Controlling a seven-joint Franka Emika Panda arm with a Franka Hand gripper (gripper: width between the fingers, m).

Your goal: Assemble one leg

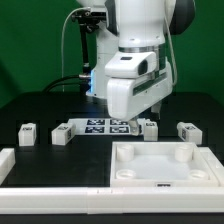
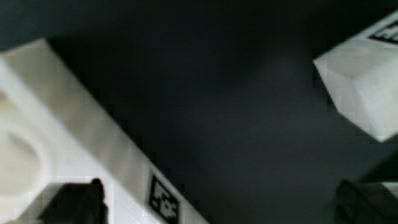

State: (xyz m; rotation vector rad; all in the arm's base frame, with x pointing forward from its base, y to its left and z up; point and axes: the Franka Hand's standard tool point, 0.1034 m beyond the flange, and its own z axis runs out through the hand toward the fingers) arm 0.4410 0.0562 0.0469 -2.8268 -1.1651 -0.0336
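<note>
The tray (image 1: pixel 165 168) lies just behind the white rail, its rim raised all round. Just behind its far rim the leg (image 1: pixel 148 127) stands on the dark table (image 1: pixel 90 152). The gripper (image 2: pixel 217 200) is low beside it, fingers (image 2: pixel 71 203) apart with bare table and the tray's edge between them. Other legs (image 1: pixel 62 133) stand well apart in the same row behind the tray, with open room between them. The marker board (image 1: pixel 98 125) lies in that row too.
</note>
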